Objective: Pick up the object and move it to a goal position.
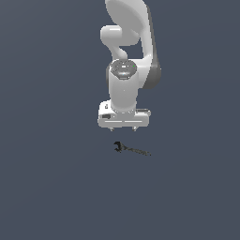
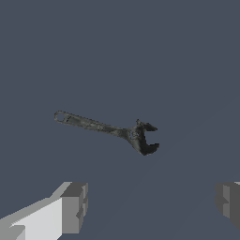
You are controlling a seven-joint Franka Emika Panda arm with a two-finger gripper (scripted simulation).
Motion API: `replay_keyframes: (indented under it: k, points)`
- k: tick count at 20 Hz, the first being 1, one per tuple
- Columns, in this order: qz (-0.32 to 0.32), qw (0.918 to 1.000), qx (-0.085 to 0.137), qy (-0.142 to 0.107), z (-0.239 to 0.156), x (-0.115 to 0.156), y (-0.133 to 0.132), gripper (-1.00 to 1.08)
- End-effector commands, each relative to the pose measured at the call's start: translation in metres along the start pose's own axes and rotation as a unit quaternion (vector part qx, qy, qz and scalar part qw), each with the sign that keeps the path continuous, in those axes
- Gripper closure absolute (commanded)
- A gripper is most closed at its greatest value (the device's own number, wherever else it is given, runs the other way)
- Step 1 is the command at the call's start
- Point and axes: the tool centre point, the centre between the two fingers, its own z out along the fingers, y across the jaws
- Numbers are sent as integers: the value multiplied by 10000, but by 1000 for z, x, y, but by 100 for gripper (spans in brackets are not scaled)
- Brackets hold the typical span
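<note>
**End effector above the wrench, nothing held**

End effector (image 1: 123,128) hangs from the white arm (image 1: 126,56), pointing down. Fingers (image 2: 74,207) set wide apart in the wrist view, nothing between them. The object, a small wrench (image 1: 130,149), lies flat on the dark grey surface (image 1: 47,178), below the end effector and clear of it. Black hooked head (image 2: 144,137) at one end; speckled grey shaft (image 2: 89,123) at the other.

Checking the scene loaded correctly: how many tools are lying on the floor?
1. A single small wrench lies on the floor just below the open gripper, untouched, its dark head toward the exterior view's left. No others are visible.
</note>
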Motion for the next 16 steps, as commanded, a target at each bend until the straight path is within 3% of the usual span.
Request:
replay_keyframes:
  k: [1, 10, 16]
  points:
    - [0, 10000, 0, 0, 0, 0, 0, -92]
    - [-161, 9997, 160, -40, 9, -5, -31, -92]
    - [-188, 9997, 157, -39, 9, -5, -30, -92]
